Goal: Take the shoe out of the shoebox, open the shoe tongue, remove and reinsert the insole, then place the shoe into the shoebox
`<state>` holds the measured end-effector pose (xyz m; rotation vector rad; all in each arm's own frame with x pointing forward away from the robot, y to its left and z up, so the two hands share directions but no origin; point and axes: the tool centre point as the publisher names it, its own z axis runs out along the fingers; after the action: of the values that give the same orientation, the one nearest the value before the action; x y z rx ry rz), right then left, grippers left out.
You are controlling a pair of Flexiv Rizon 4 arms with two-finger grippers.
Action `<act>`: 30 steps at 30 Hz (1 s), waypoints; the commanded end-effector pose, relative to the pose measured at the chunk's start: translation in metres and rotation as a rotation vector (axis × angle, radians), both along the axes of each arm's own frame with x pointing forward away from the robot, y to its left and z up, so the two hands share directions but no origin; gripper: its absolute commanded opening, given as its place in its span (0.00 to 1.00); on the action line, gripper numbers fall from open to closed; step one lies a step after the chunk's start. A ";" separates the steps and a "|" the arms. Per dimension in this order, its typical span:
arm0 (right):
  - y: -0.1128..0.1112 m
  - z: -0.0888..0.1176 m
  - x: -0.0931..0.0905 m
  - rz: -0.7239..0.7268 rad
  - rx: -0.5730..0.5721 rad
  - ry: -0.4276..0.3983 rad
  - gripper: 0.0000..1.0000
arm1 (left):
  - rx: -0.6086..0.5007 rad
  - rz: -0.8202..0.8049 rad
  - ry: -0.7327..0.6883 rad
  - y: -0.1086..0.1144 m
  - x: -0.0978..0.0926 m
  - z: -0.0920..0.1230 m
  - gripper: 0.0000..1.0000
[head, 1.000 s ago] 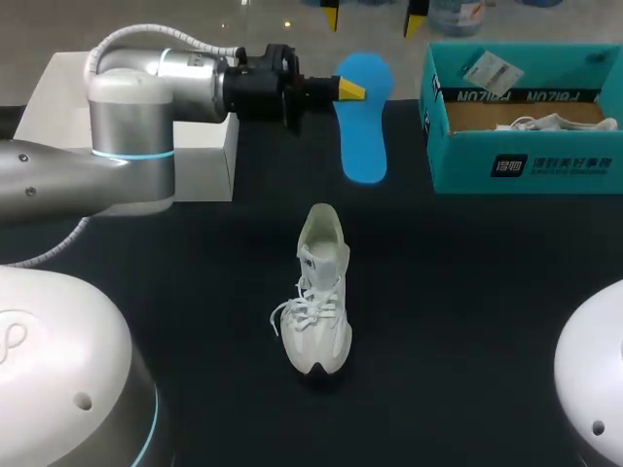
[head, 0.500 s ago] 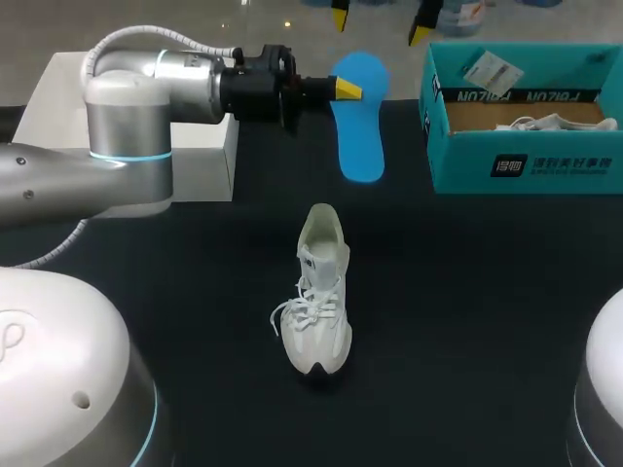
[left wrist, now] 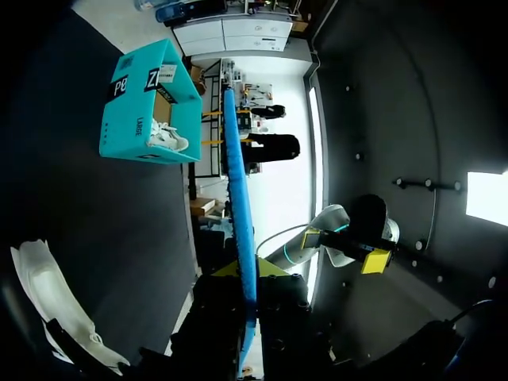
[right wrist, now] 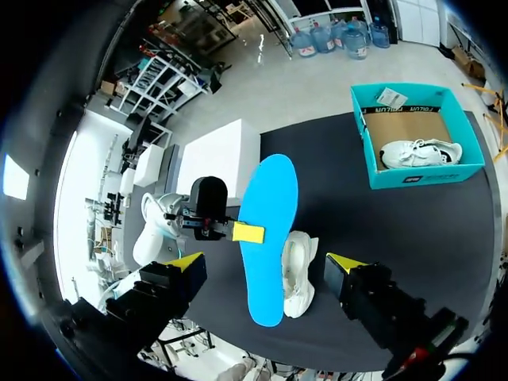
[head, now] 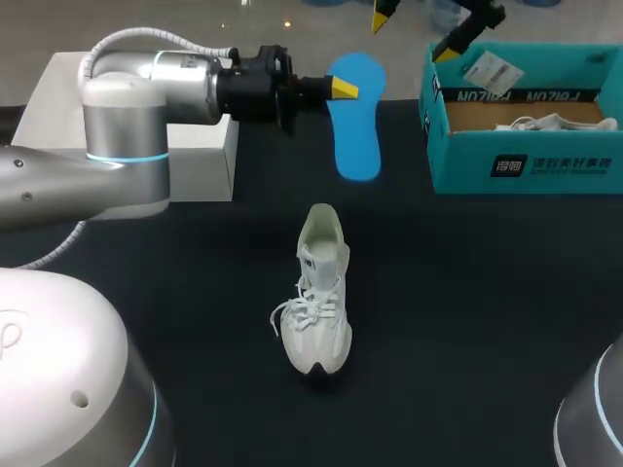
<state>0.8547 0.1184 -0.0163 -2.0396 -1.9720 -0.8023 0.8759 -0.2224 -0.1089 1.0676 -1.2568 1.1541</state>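
My left gripper (head: 339, 89) is shut on the forefoot end of a blue insole (head: 355, 117), held in the air over the far side of the table. In the left wrist view the insole (left wrist: 238, 198) shows edge-on between my fingers. The white shoe (head: 319, 292) stands upright on the black table, toe towards me, laces loose. My right gripper (head: 417, 29) hangs open high at the back, beside the teal shoebox (head: 526, 165). In the right wrist view its own gripper (right wrist: 266, 262) is above the insole (right wrist: 268, 230) and the shoe (right wrist: 300, 274).
A second white shoe (head: 550, 124) and a tag lie in the shoebox at the back right. A white box (head: 200, 161) stands at the back left, under my left arm. Bare black tabletop (head: 467, 311) surrounds the shoe.
My right gripper has moved to the right, towards the shoebox, and turned. The left gripper with the insole has drifted slightly left.
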 end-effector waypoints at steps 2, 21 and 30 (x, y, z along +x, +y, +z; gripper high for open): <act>-0.016 -0.012 -0.007 0.085 0.466 -0.122 1.00 | -0.008 -0.013 0.008 0.003 0.001 0.000 0.00; -0.037 -0.030 -0.010 0.110 0.799 -0.242 1.00 | -0.022 -0.010 0.018 0.012 0.005 0.001 0.00; -0.051 -0.050 -0.012 0.204 1.000 -0.213 1.00 | -0.022 -0.018 0.015 0.013 0.007 0.002 0.00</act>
<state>0.8440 0.0717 -0.0593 -1.5677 -1.5950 -1.3644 0.8819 -0.2096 -0.1059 1.0487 -1.2359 1.1469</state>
